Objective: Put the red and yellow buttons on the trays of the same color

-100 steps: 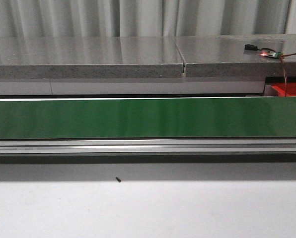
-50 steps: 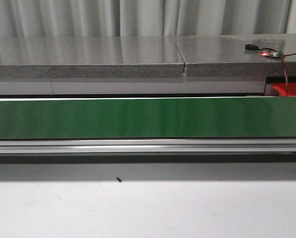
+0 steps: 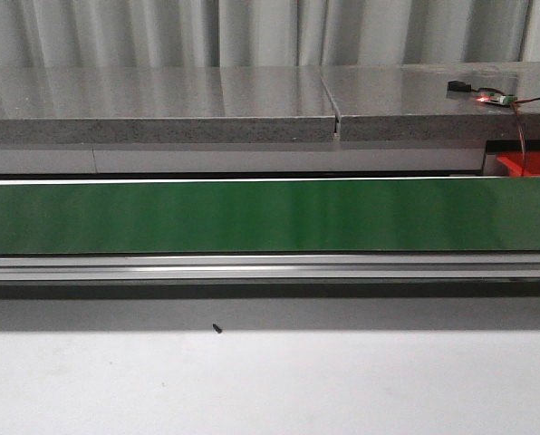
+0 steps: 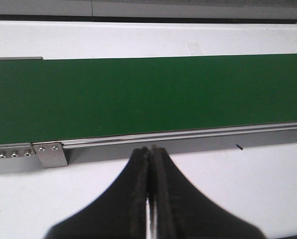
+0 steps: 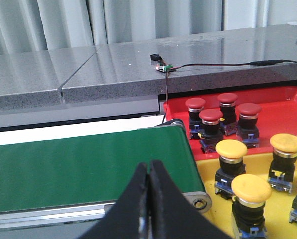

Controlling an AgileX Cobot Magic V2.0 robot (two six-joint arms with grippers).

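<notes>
Nothing has moved in the front view since the earlier frames: the green belt (image 3: 252,216) runs bare across the white table (image 3: 270,385), and a corner of the red tray (image 3: 531,164) shows at its right end. Both end effectors, left (image 4: 149,152) and right (image 5: 149,167), have their fingers pressed together, holding nothing. The right wrist view shows four red buttons (image 5: 211,117) standing in the red tray (image 5: 283,102) and yellow buttons (image 5: 231,149) standing in the yellow tray (image 5: 260,162) just beside it.
</notes>
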